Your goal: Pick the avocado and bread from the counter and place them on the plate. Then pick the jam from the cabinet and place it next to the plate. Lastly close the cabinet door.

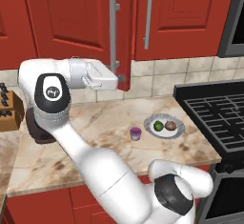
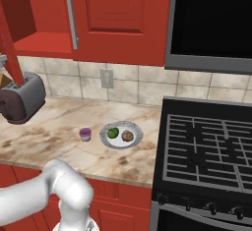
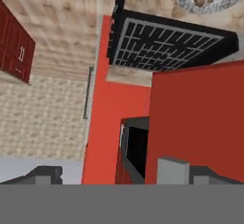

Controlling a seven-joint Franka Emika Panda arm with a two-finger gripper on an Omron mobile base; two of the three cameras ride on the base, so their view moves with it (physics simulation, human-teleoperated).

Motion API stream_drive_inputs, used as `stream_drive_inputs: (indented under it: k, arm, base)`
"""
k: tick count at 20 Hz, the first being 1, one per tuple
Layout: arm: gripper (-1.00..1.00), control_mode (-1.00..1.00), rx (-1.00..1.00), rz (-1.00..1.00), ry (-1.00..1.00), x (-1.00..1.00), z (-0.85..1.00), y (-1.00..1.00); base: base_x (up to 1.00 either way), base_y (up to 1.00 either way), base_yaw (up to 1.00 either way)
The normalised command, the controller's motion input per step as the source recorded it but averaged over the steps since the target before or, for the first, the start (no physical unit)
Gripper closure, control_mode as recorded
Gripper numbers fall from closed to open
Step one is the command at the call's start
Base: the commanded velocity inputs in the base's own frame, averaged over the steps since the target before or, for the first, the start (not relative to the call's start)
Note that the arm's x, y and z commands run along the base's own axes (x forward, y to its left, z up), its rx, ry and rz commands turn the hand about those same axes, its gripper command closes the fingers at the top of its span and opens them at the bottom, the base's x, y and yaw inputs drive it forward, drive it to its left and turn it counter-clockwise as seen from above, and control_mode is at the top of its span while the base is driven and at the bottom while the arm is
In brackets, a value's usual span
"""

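Pincer (image 1: 121,79) apparently touching cabinet door (image 1: 125,32)

We find no readable text, labels, brands or numbers anywhere. The dark cap on the arm's joint (image 1: 51,91) bears a small pale emblem, but it is too blurred for us to make out any letters.
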Motion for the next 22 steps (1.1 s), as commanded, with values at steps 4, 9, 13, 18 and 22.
stream_drive_inputs:
  k: [4,9,13,18,22]
  arm:
    - [-1.00,-1.00,0.12,0.29,0.03,0.00,0.00,-1.00]
    - [-1.00,-1.00,0.13,0.47,0.00,0.00,0.00,-0.97]
    - [-1.00,-1.00,0.09,0.56,0.00,0.09,-0.04,-0.79]
    - [-1.00,-1.00,0.07,0.55,0.00,0.51,-0.16,-0.51]
    - [-1.00,-1.00,-0.03,0.26,0.00,1.00,-0.60,0.13]
  base:
    - [0.00,0.00,0.00]
    - [0.00,0.00,0.00]
    - [0.00,0.00,0.00]
    - [0.00,0.00,0.00]
    - [0.00,0.00,0.00]
